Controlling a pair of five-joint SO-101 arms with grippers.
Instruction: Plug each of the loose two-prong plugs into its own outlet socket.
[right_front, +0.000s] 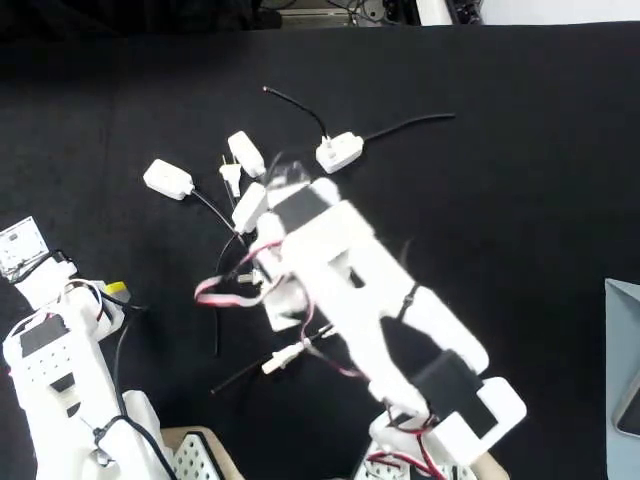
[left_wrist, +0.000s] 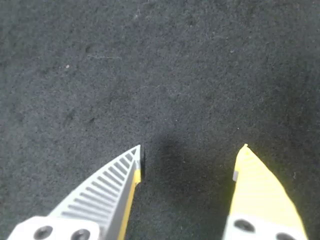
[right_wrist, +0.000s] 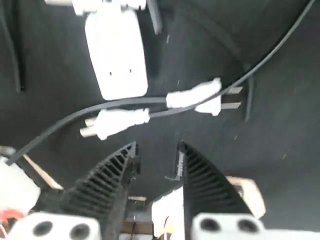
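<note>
Just beyond my right gripper, its jaws a little apart and holding nothing, a white two-prong plug lies beside a second plug, with an outlet socket farther on. My left gripper gapes wide over the black table, touching nothing.

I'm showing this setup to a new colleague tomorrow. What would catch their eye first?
The right arm stretches diagonally across the black table, over a tangle of white outlet sockets and corded plugs. The right gripper, open and empty, hangs above a two-prong plug. The left gripper, also open, hangs over bare table, with its arm low on the left of the high view.
</note>
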